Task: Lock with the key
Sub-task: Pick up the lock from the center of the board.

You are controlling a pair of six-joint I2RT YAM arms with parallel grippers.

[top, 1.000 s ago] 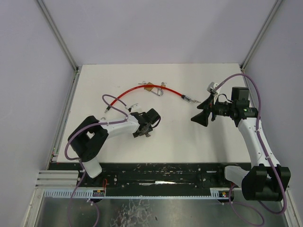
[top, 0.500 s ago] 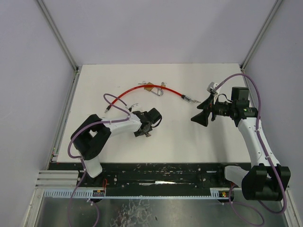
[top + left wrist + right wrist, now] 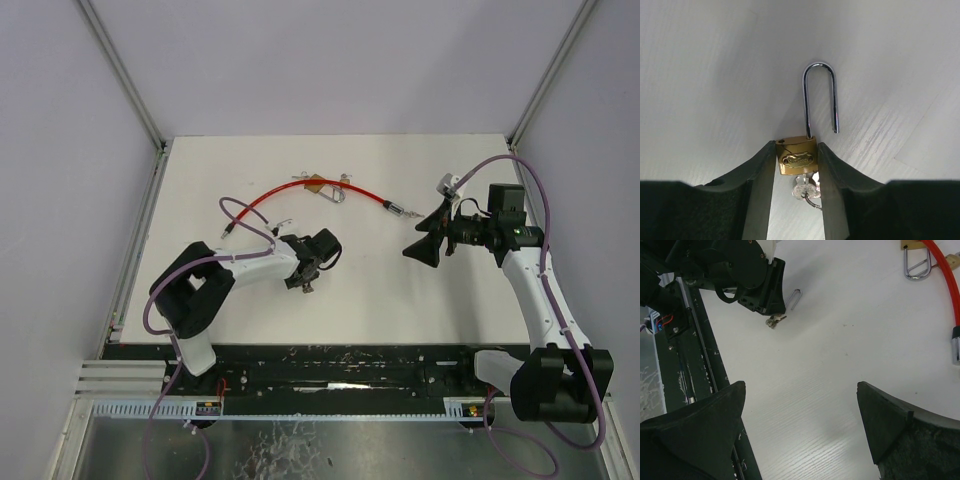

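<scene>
In the left wrist view a brass padlock lies on the white table with its steel shackle swung open. A silver key sits in the keyhole at its bottom, on a small ring. My left gripper has both fingers pressed against the padlock's two sides. From above, this gripper is left of the table's middle, with the key poking out under it. My right gripper hovers wide open over the right half, holding nothing; its view shows the left gripper and key far off.
A red cable curves across the back of the table, over a second brass padlock and ending in a metal connector. The left arm's purple cable loops beside it. A black rail runs along the near edge.
My left gripper's fingers have closed in until they touch the padlock's sides, and its arm has shifted slightly. The right arm has not moved.
</scene>
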